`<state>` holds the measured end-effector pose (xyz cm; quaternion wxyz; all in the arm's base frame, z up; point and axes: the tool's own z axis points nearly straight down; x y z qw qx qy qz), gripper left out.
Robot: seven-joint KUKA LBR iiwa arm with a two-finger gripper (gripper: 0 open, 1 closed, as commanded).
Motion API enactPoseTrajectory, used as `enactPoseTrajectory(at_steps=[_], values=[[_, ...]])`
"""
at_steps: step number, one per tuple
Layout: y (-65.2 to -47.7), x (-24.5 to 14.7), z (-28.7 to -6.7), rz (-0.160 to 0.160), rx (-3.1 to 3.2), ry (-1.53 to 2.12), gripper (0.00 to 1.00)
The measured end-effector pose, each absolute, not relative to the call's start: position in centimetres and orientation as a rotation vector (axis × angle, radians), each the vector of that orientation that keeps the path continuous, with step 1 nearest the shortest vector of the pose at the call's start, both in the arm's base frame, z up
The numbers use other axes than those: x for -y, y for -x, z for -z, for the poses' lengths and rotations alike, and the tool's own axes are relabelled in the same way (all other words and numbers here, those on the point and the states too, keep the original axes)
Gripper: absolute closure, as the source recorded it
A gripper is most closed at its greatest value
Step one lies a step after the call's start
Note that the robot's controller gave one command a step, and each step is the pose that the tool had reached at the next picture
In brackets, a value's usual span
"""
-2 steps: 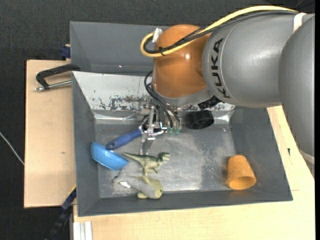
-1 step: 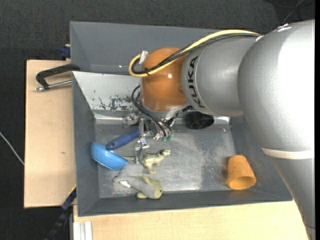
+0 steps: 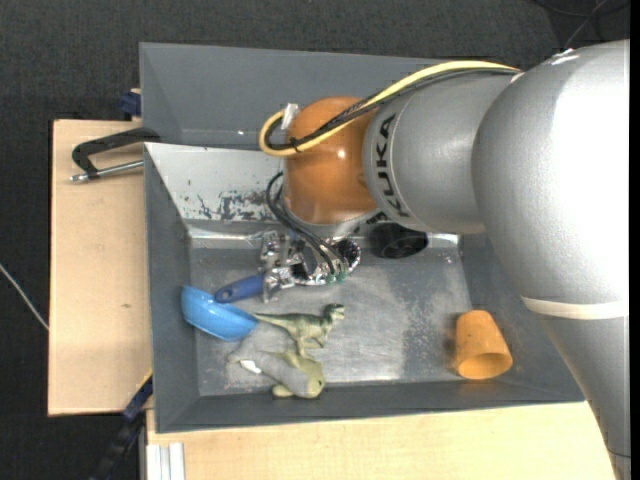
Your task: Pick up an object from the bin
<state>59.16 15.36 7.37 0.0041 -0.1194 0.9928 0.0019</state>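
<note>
Grey sheet metal is forming the bin, and the loose things are lying on its floor. Nearest the left wall, a blue scoop is resting with its bowl towards the front-left corner and its handle slanting up and to the right. A small white scrap is lying below it, close to the front wall. Just to the right, an olive-beige toy animal is lying beside that same front wall, and a green toy dinosaur is stretching out just above it, tail pointing at the scoop's bowl. The gripper is hanging low over the middle of the floor, its metal end meeting the tip of the scoop's handle. Whether the claw is spread or pressed together cannot be told. The orange cover is sitting above it on the wrist. A black round thing is showing under the silver arm near the back wall, and an orange cup is lying on its side near the front-right corner, well apart from the rest.
</note>
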Motion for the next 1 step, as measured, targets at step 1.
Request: enactPoseTrajectory(at_steps=[1], values=[[-57.15,-12.73,-20.27,-0.002,-3.09,0.499,1.0]])
